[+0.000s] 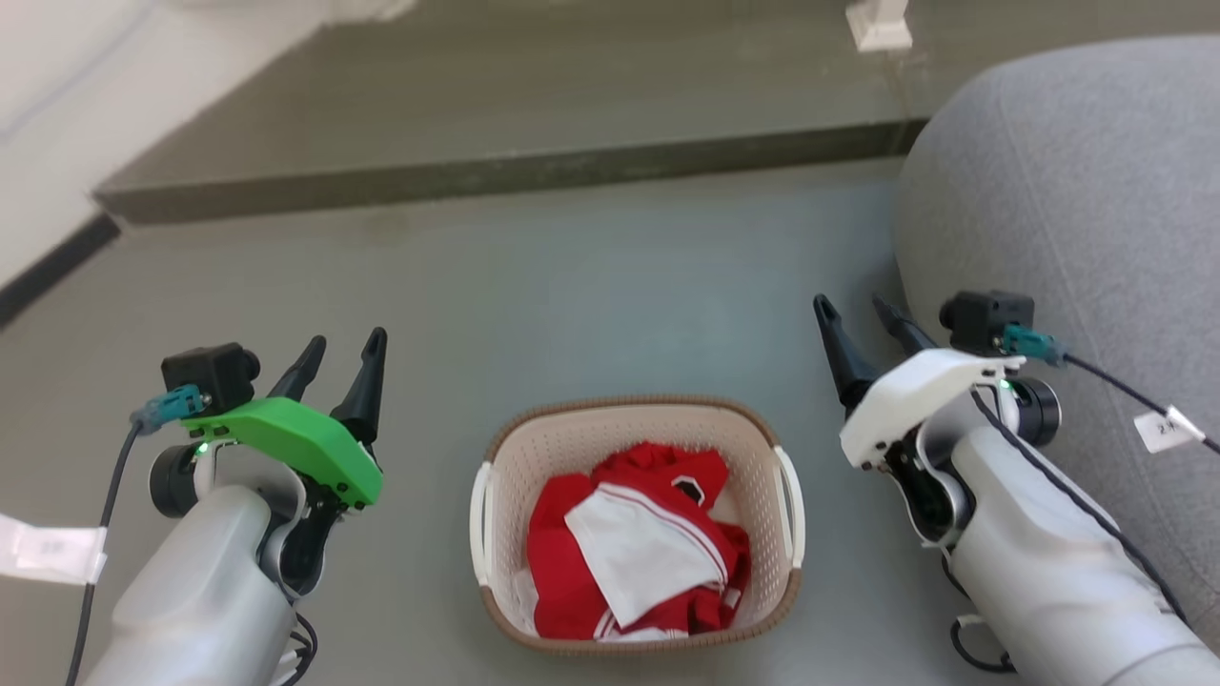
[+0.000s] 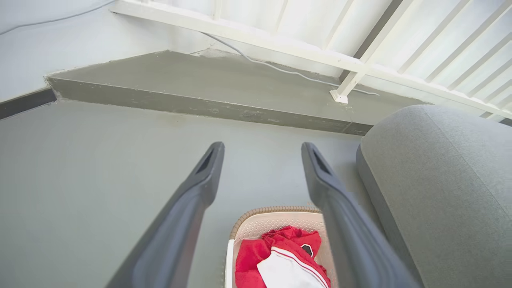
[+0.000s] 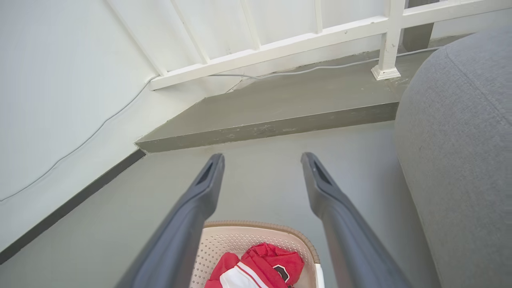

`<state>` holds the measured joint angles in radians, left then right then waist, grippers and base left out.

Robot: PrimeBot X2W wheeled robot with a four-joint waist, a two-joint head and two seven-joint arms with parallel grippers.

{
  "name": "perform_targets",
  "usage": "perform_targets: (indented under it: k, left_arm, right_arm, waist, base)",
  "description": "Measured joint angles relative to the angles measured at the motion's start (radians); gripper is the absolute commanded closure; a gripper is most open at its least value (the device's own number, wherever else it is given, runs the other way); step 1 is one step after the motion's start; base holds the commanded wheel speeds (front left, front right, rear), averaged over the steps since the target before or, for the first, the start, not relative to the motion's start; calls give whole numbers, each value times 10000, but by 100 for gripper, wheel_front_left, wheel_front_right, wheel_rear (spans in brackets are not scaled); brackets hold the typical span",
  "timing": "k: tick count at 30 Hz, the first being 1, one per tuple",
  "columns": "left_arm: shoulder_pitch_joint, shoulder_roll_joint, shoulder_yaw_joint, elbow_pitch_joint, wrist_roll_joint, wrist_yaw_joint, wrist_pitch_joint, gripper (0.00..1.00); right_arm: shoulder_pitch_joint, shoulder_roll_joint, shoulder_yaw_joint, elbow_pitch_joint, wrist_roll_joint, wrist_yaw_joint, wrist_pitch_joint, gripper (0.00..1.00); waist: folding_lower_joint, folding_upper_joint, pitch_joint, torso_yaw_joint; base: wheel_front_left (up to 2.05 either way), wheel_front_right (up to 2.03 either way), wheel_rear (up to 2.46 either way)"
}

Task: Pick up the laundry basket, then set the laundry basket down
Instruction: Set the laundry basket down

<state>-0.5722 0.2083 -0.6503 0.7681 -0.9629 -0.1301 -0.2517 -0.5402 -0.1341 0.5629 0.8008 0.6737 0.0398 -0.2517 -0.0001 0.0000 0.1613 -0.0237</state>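
From where I stand, the small cream perforated plastic laundry basket (image 1: 572,443), rounded-rectangular with a brown woven-look rim, sits on the smooth grey floor (image 1: 610,286) between the two sets of jaws and slightly behind their tips. A crumpled red and white garment (image 1: 629,534) is heaped inside it. The left gripper (image 1: 347,338) hangs off the basket's one flank with its jaws spread and empty. The right gripper (image 1: 851,305) mirrors it on the other flank, jaws likewise apart with nothing in them, and neither touches the basket. Trouble could come from the thin white side handles (image 1: 791,505). They lie close to the wall, and I cannot quite tell how much gap there is behind them, so a finger may catch the rim instead and slip. Uneven lifting would tip the basket and spill the garment. The rounded grey fabric sofa (image 1: 1077,191) sits just outside the right jaws, so that forearm could brush it.
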Motion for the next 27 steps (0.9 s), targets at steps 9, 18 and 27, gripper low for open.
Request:
perform_targets:
  k: [9, 18, 27]
  left_arm:
    - [991, 347, 1197, -1335, 1354, 485, 0, 0]
    - [2002, 290, 2280, -2750, 2516, 878, 0, 0]
    - [3065, 263, 3231, -4057, 3762, 1195, 0, 0]
  right_arm:
    - [843, -155, -732, -1632, -717, -332, 0, 0]
    - [1869, -144, -1325, -2855, -1381, -485, 0, 0]
    - [2751, -125, -1808, -3824, -1916, -596, -2, 0]
  waist:
    - [0, 0, -924, 109]
    - [0, 0, -1173, 183]
    - [0, 0, -1336, 205]
  base:
    - [0, 0, 0]
    - [0, 0, 0]
    - [0, 0, 0]
